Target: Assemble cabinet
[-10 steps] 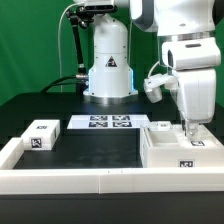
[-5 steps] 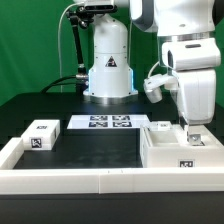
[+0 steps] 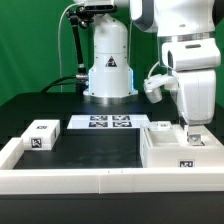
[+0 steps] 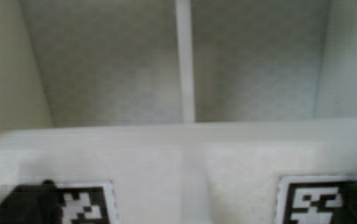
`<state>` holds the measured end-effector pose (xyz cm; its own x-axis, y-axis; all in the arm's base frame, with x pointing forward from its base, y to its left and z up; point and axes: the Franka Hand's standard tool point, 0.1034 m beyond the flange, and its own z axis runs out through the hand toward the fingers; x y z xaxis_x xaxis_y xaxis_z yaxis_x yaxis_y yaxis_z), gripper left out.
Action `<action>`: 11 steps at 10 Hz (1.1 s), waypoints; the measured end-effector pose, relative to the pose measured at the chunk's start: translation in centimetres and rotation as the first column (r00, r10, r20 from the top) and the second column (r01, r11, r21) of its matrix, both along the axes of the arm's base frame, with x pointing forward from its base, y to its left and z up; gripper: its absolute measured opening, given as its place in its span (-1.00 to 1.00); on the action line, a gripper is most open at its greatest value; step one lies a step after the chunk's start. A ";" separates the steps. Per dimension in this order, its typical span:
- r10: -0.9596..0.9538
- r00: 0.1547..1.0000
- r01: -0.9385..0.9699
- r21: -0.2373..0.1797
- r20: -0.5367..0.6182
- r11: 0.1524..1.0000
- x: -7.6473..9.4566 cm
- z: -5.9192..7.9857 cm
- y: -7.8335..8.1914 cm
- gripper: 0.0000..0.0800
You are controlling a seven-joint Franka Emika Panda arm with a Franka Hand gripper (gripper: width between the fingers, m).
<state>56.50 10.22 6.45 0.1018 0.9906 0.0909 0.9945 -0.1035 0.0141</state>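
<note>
The white cabinet body [image 3: 182,150] stands at the exterior view's right, with a marker tag on its front. A small white piece [image 3: 160,126] sits on its back left corner. My gripper [image 3: 194,133] hangs straight down over the body's right part, fingers low at its top surface. In the wrist view a white tagged part [image 4: 193,165] fills the lower half of the frame, with open compartments above, with two dark fingers [image 4: 18,205] far out, one at each lower edge. The jaws stand wide and open, holding nothing. A small white tagged block [image 3: 41,134] lies at the exterior view's left.
The marker board [image 3: 104,123] lies flat at mid-table in front of the arm's white base [image 3: 108,65]. A low white border wall [image 3: 90,180] runs along the front and the left side. A cable loops behind the arm.
</note>
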 end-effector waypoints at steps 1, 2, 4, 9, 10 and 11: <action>0.002 1.000 -0.002 -0.009 0.000 1.000 -1.1 0.8 0.0 0.99; 0.011 1.000 -0.011 -0.020 -0.003 1.000 -2.5 1.5 -0.1 0.99; 0.019 1.000 -0.018 -0.037 0.009 0.999 -4.5 2.7 -0.5 0.99; 0.018 1.000 -0.018 -0.046 -0.002 0.999 -5.4 2.9 -0.8 0.99; 0.018 1.000 -0.018 -0.046 -0.002 0.999 -5.4 2.9 -0.9 0.99; 0.017 1.000 -0.018 -0.046 -0.002 0.999 -5.4 2.9 -0.9 0.99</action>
<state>51.14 9.35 9.34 0.0845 0.9954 0.0451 0.9962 -0.0854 0.0165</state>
